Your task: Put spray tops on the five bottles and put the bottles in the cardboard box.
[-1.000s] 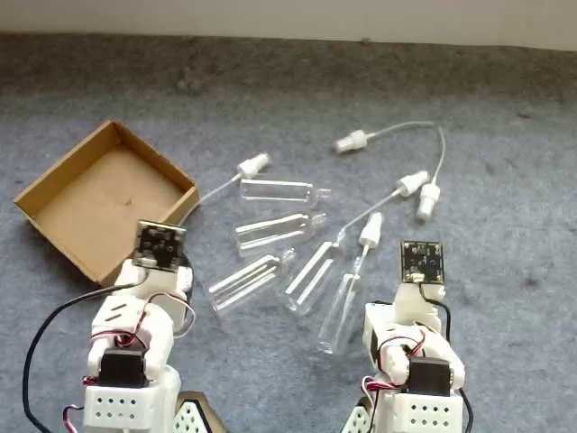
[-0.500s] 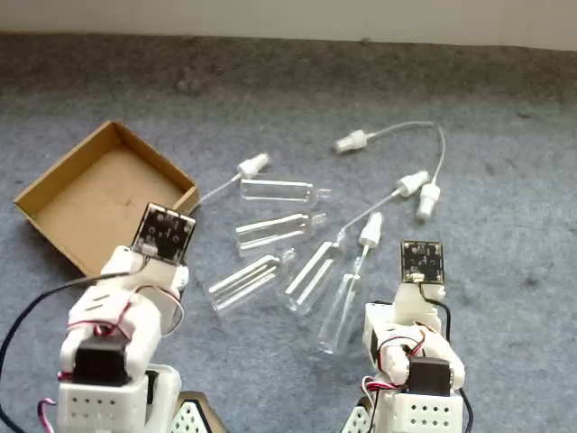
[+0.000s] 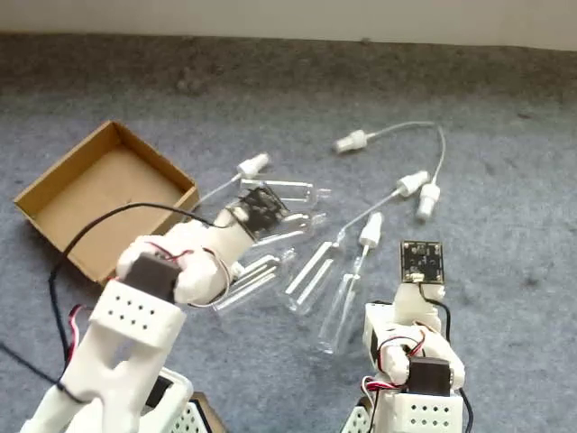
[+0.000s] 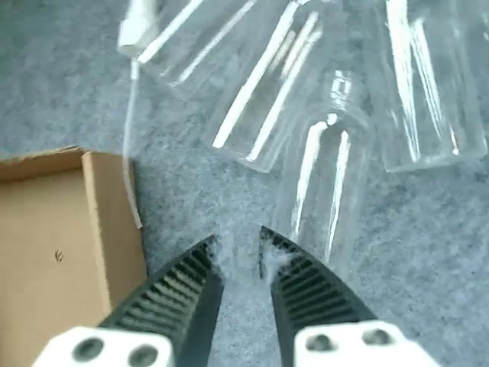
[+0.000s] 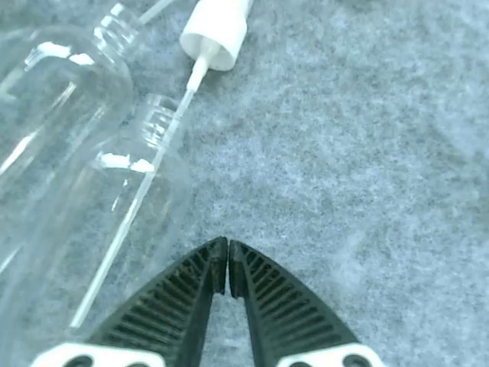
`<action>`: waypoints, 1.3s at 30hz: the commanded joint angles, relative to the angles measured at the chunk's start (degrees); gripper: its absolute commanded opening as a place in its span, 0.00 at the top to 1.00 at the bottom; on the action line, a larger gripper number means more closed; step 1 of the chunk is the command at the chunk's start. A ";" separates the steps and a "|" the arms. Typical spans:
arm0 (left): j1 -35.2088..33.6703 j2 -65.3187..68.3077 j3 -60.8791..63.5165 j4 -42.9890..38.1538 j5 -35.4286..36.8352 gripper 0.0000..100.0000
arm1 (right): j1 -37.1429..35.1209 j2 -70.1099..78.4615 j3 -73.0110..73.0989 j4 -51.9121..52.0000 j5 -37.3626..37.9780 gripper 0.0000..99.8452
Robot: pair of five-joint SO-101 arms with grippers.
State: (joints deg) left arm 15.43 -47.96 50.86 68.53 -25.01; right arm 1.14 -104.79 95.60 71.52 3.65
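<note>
Within the last 1 s the left arm has been swung out from its folded pose beside the cardboard box (image 3: 149, 149) and is now stretched over the 5 clear bottles (image 3: 311, 275), which lie in the middle of the table (image 3: 505, 298). The left gripper (image 4: 237, 248) is held low, just short of one bottle (image 4: 321, 183), with its fingers slightly parted and empty. The right gripper (image 5: 228, 252) is parked near the front edge beside the rightmost bottle (image 5: 114, 199), its fingers clenched on nothing. The box sits toward the left edge, and no bottle has been placed in it. The 5 spray tops (image 3: 353, 142) are scattered behind the bottles, and none is screwed on as far as can be judged. A first pick-up appears to be under way, so all capping and boxing is judged still to be done.
</note>
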 commanded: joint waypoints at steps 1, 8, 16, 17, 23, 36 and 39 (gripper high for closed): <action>3.12 7.34 -6.29 1.76 -5.01 0.99 | 0.66 -0.48 7.52 0.13 0.70 0.99; 7.52 17.54 -12.97 1.41 -3.52 0.85 | 0.66 -0.48 7.52 0.13 0.79 0.99; 8.22 34.86 -26.33 4.84 -3.87 0.84 | 0.66 -0.48 7.52 0.13 0.79 0.99; 8.22 37.58 -28.88 6.42 -4.75 0.84 | 0.66 -0.48 7.52 0.13 0.79 0.99; 8.66 50.77 -42.59 16.53 -5.10 0.84 | 0.66 -0.48 7.52 0.13 0.79 0.99; 11.03 58.42 -45.49 18.81 -4.04 0.64 | 0.66 -0.48 7.52 0.13 0.79 0.99; 10.77 58.59 -45.41 18.81 -4.04 0.65 | 0.66 -0.48 7.52 0.13 0.79 0.99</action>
State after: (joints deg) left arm 25.54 10.77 7.52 87.08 -29.58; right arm 1.14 -104.79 95.60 71.52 3.82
